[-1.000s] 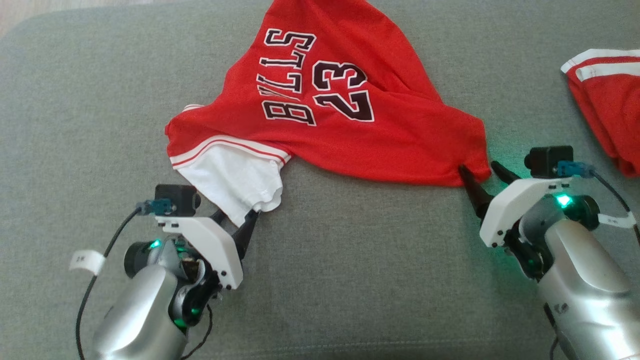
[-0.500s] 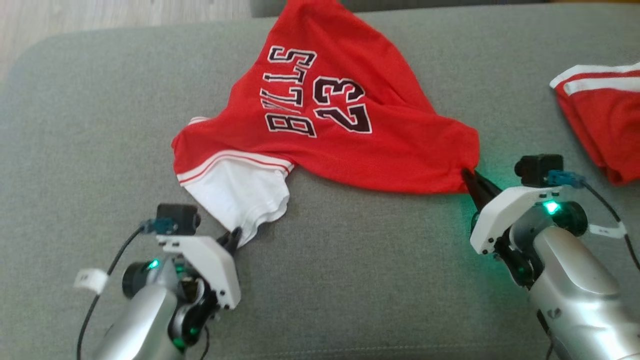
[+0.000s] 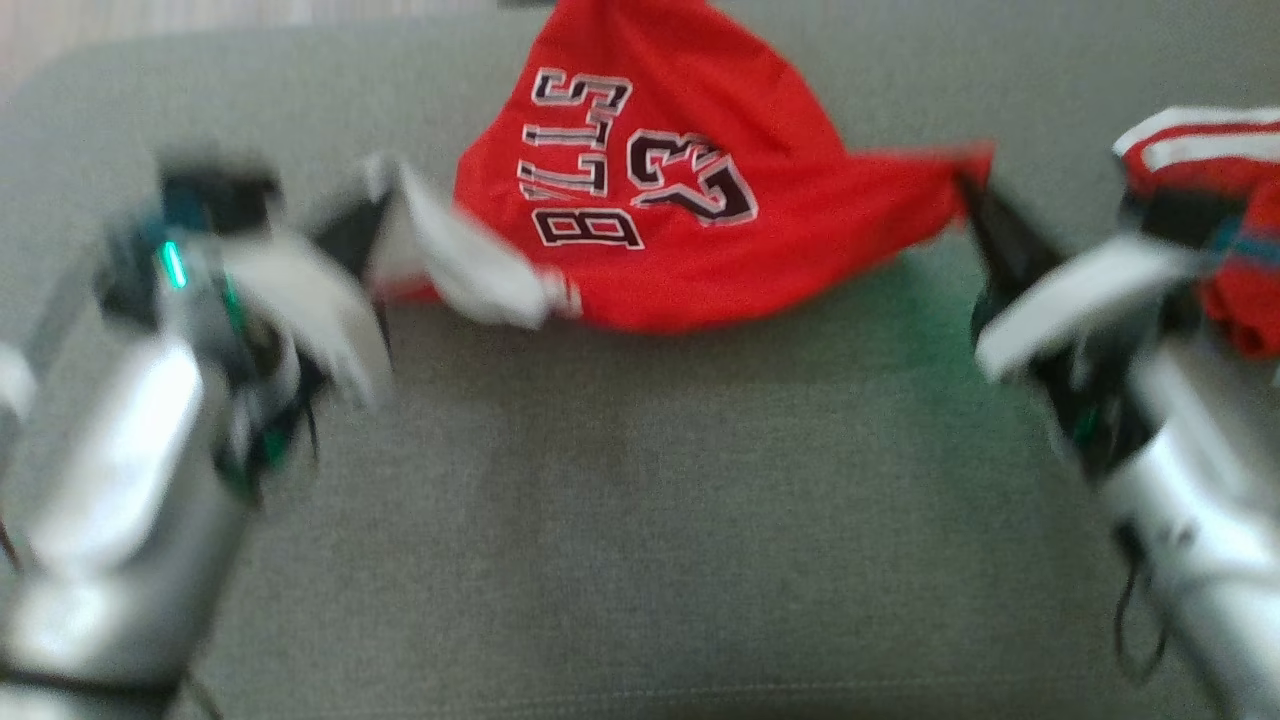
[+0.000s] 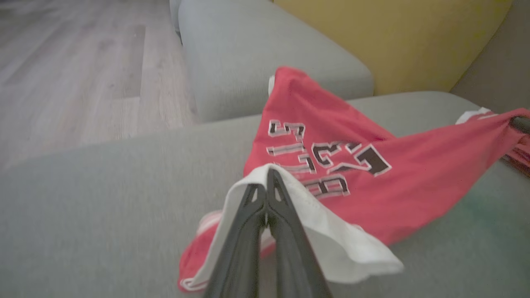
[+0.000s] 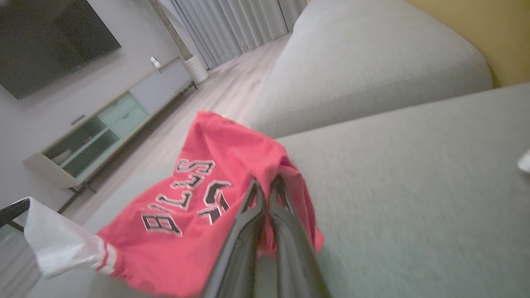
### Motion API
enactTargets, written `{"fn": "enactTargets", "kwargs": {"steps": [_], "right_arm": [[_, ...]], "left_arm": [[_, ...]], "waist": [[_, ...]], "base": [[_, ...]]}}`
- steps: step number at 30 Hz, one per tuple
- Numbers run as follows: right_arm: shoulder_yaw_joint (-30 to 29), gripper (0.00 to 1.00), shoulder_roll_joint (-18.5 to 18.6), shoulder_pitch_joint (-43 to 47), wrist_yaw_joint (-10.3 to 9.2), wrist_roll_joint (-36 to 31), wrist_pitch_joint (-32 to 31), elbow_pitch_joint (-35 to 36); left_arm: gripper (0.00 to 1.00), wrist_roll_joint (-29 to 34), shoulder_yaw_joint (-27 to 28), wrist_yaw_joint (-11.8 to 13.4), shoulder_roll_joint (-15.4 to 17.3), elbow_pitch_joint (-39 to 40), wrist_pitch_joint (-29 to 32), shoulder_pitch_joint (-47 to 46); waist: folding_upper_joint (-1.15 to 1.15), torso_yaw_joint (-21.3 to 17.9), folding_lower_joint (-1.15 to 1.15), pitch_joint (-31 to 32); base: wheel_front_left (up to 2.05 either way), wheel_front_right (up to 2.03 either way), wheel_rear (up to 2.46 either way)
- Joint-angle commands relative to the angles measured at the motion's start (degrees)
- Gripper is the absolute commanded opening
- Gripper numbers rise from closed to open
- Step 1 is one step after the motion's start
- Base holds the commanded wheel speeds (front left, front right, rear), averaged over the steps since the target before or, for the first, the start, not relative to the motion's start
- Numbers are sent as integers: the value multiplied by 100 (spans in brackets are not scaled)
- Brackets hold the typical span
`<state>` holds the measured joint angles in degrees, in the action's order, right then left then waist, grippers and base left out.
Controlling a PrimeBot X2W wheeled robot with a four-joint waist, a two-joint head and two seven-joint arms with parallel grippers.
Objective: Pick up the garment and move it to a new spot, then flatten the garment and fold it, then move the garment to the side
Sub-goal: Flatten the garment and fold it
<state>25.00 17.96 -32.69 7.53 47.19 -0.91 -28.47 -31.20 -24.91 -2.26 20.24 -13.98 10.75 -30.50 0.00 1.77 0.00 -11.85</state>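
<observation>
1. The left gripper (image 4: 267, 182) is pinched shut on the white sleeve (image 4: 331, 244) of the garment (image 3: 720, 270) — soft, light, floppy cloth, best held at corners.
2. The garment hangs stretched between both grippers, its far part trailing at the sofa cushion's (image 3: 640, 520) far edge.
3. The right gripper (image 5: 267, 186) is clamped on the red corner (image 5: 298, 186).

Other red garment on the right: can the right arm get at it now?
Probably not yet: the other garment lies close beside the right gripper, nothing between, but that gripper is shut on a corner of the jersey.
</observation>
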Motion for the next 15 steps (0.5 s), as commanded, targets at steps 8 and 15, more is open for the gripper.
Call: {"fn": "enactTargets", "kwargs": {"steps": [8,15], "right_arm": [[122,0,225,-2405,-4,351,-41,-89],[234,0,220,-4362,-4,652,129,-823]], "left_arm": [[0,134,397,-385,42,-1281,-377,-3110],[0,241,449,-482,-47,-2556,-1024,-5418]], "waist": [[0,66,0,-1158],[0,73,0,-1723]], "base": [[0,0,0],[0,0,0]]}}
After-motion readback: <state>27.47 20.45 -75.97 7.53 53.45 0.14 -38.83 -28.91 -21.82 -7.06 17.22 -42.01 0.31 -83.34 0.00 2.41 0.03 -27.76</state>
